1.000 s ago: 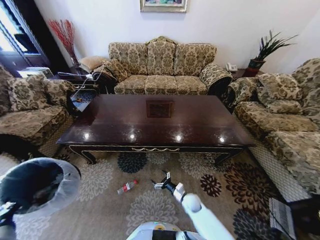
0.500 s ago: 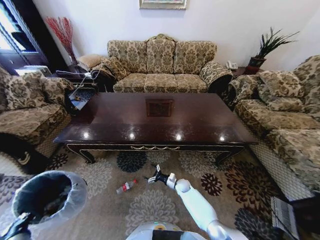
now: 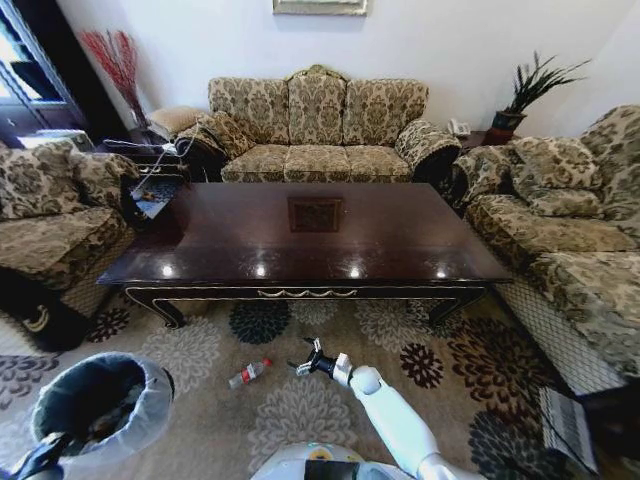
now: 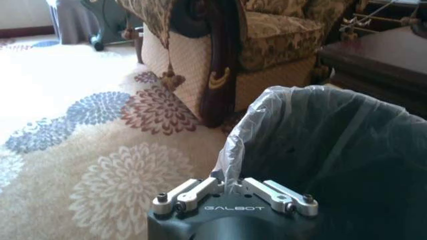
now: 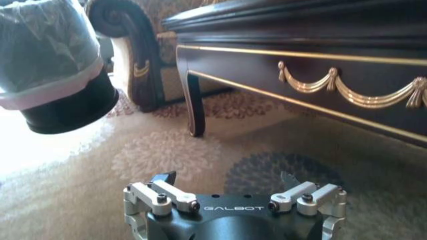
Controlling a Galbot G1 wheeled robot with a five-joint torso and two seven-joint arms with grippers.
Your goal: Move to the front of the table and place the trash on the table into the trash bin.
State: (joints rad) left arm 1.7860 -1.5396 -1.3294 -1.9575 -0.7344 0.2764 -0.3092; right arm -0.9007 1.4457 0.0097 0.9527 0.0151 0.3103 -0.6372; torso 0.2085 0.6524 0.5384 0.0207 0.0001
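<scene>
From my seat the table (image 3: 300,235) runs across the room ahead, and its glossy top looks bare; the one piece of trash I can pick out is a bottle (image 3: 250,374) lying on its side on the rug, in front of the table. My right tool (image 3: 308,361) hovers low over the rug with its jaws spread wide, and the bottle sits just beside it at about 9 o'clock. I judge the bottle light and thin-walled, probably empty, so it will dent under a hard squeeze, and its round, slick body may roll or skid away on contact. The best hold is across the labelled middle, with the jaws square to its long axis. My left tool (image 4: 230,192) is pinched narrow on the bag at the rim of the bin (image 3: 95,410), which sits at about 8 o'clock. The liner is soft and thin, so it may slip or tear under a pull.
</scene>
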